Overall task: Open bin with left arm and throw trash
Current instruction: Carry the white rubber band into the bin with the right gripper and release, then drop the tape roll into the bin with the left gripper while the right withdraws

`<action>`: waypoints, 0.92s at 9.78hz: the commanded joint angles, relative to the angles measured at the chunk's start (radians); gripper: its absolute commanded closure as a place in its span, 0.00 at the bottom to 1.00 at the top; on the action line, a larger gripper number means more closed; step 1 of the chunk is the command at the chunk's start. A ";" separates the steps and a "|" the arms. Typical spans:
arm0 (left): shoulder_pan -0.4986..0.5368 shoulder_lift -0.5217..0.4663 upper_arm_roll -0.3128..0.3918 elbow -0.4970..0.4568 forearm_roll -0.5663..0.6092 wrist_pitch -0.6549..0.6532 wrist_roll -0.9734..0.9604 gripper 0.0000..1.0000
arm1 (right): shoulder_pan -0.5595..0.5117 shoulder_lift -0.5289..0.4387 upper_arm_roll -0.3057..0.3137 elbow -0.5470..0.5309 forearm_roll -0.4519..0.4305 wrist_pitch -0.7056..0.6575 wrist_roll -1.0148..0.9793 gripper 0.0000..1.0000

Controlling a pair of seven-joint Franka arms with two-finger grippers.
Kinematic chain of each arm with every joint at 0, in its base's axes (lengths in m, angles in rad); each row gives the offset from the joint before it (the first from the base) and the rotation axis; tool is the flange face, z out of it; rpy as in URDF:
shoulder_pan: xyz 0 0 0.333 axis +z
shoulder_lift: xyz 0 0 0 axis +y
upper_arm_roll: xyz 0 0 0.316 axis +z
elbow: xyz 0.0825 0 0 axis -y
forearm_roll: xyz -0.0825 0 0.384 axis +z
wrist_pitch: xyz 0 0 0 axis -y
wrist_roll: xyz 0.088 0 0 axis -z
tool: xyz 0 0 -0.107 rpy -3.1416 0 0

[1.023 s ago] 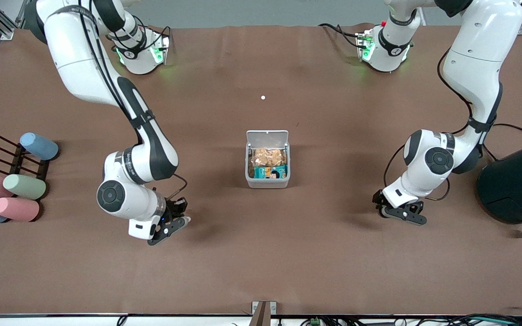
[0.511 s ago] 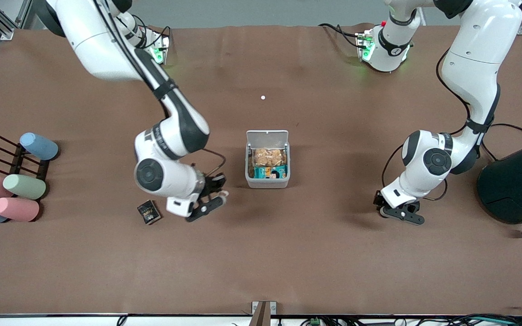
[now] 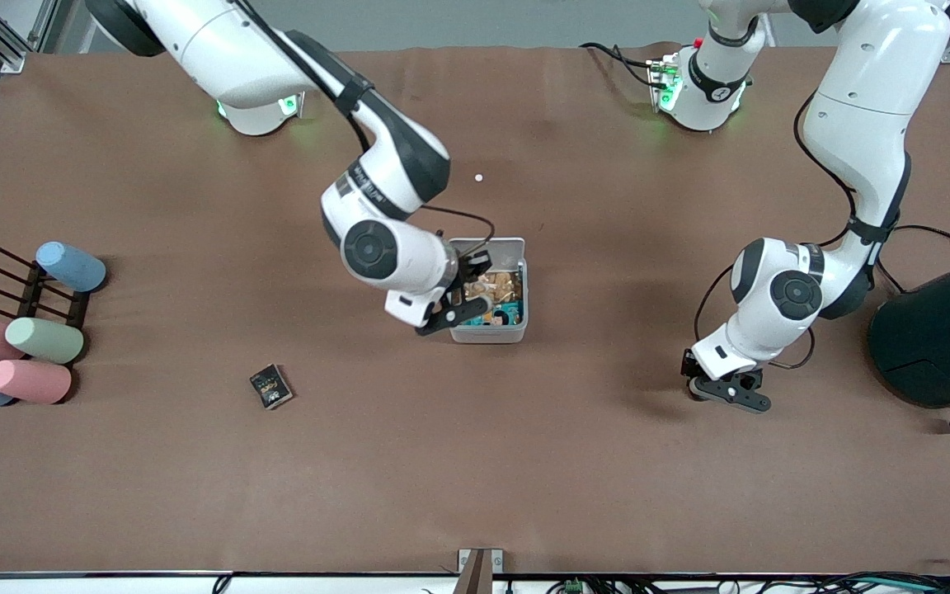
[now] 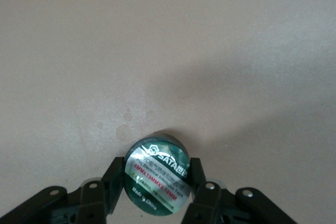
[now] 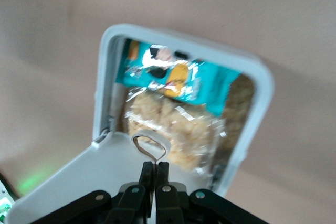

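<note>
Brown table (image 3: 524,462), pastel cylinders (image 3: 44,340), teal cylinder (image 3: 941,334)

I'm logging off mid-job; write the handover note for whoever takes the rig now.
Right end effector: shut on the rubber-band loop, over the open grey box.
Left end effector: shut on the round disc, low over the table toward the left arm's end.
Grey box: lid up; snack packets already inside.
Black packet: on the table, toward the right arm's end, nearer the front camera than the grey box.
Done: loop and disc picked.
Left: release the loop, bin the disc, fetch and bin the black packet.
</note>
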 commanded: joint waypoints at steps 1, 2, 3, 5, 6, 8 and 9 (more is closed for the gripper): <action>0.004 -0.075 -0.051 0.060 0.002 -0.205 0.010 1.00 | 0.016 -0.031 -0.002 -0.044 0.013 0.043 0.037 0.97; 0.003 -0.107 -0.063 0.080 -0.001 -0.293 0.010 1.00 | 0.022 -0.031 -0.002 -0.042 0.013 0.050 0.037 0.93; 0.001 -0.127 -0.083 0.088 -0.010 -0.339 -0.004 1.00 | 0.015 -0.031 -0.004 -0.039 0.013 0.048 0.034 0.84; 0.001 -0.132 -0.123 0.112 -0.015 -0.395 -0.051 1.00 | 0.008 -0.031 -0.007 -0.033 0.003 0.050 0.034 0.37; 0.003 -0.144 -0.153 0.120 -0.016 -0.444 -0.094 1.00 | 0.005 -0.031 -0.008 -0.031 -0.001 0.050 0.033 0.11; -0.006 -0.184 -0.265 0.172 -0.053 -0.612 -0.297 1.00 | -0.014 -0.031 -0.010 -0.015 0.001 0.051 0.026 0.00; -0.017 -0.177 -0.329 0.204 -0.051 -0.677 -0.458 1.00 | -0.031 -0.031 -0.013 -0.009 -0.001 0.051 0.025 0.00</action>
